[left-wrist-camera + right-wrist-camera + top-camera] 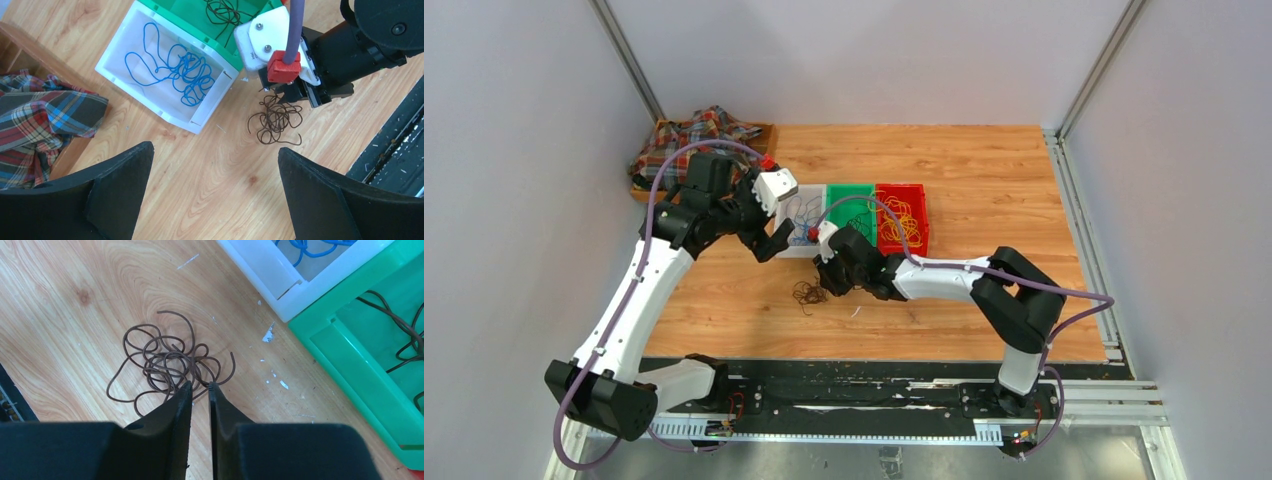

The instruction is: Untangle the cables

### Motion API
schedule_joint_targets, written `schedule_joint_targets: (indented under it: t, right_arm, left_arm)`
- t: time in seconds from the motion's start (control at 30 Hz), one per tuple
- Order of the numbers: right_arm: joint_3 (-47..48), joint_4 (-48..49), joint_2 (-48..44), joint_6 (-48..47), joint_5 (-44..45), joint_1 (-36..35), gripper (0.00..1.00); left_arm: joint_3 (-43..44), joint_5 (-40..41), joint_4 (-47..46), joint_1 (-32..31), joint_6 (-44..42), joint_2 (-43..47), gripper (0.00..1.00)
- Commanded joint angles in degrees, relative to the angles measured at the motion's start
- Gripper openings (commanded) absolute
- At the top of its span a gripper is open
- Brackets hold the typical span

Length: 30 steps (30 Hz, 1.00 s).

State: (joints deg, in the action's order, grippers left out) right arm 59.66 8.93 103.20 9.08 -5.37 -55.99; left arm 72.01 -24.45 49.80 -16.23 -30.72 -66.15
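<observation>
A dark brown-black tangle of cable (809,293) lies on the wooden table in front of the bins; it also shows in the right wrist view (165,362) and the left wrist view (275,120). My right gripper (200,385) is low at the tangle's near edge, its jaws only a narrow gap apart with strands at the tips. In the top view the right gripper (826,283) sits just right of the tangle. My left gripper (215,148) is wide open and empty above bare wood, near the white bin's front in the top view (774,243).
Three bins stand in a row. The white bin (790,249) holds a blue cable (175,70), the green bin (849,189) a dark cable, and the red bin (921,215) yellow cables. A plaid cloth (689,140) lies in a wooden tray at the back left.
</observation>
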Motion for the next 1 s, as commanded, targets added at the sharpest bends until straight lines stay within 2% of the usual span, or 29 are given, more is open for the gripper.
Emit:
schedule_joint_targets:
  t: [0.0,0.07,0.1,0.23,0.4,0.53,0.63,0.67,0.8,0.83,0.9,0.97]
  right_arm:
    - [-0.6,4.0,0.1,-0.8,0.4,-0.6,0.11]
    - [-2.0,5.4,-1.4,-0.8,0.4,-0.6,0.02]
    - [-2.8,6.1,-2.6,-0.8,0.1,-0.6,0.01]
    - [-6.2,8.3,-10.3,0.6,-2.2,-0.5,0.01]
    - [-10.0,11.5,-20.0,4.2,-7.2,-0.5,0.01]
    - [-10.7,13.5,-24.8,6.3,-12.0,-0.5,0.01]
    - [-10.1,12.2,-26.3,5.5,-10.4,-0.5,0.01]
    - [-9.9,10.8,-26.3,4.9,-8.2,-0.5,0.02]
    - [-10.2,5.3,-22.6,3.2,-0.8,-0.5,0.35]
    - [-9.9,4.1,-20.8,3.2,0.9,-0.5,0.41]
    - [-7.9,0.5,-16.6,2.9,3.2,-0.6,0.45]
    - [-5.6,-1.4,-12.4,2.5,4.4,-0.6,0.48]
  left_arm:
    - [1.6,-1.6,1.9,0.4,-1.4,0.5,1.0]
    - [1.5,-1.7,2.4,0.3,-1.7,0.9,1.0]
    - [1.2,-2.0,2.7,0.3,-1.7,1.2,0.99]
    - [-1.1,-6.6,3.6,0.3,-2.1,3.0,0.96]
    - [-4.2,-14.4,4.2,0.4,-2.9,5.8,0.88]
    - [-4.3,-19.7,4.9,0.1,-8.9,8.4,0.84]
    - [-6.0,-17.9,4.9,-1.8,-14.4,10.3,0.83]
    - [-6.9,-16.6,4.9,-2.0,-15.0,10.5,0.82]
    - [-10.7,-13.2,5.0,-2.1,-13.8,10.4,0.84]
    - [-11.5,-12.9,4.9,-2.1,-13.8,10.4,0.87]
    - [-12.6,-12.3,4.6,-2.1,-13.6,10.3,0.93]
    - [-13.2,-11.6,4.5,-2.0,-13.8,10.2,0.95]
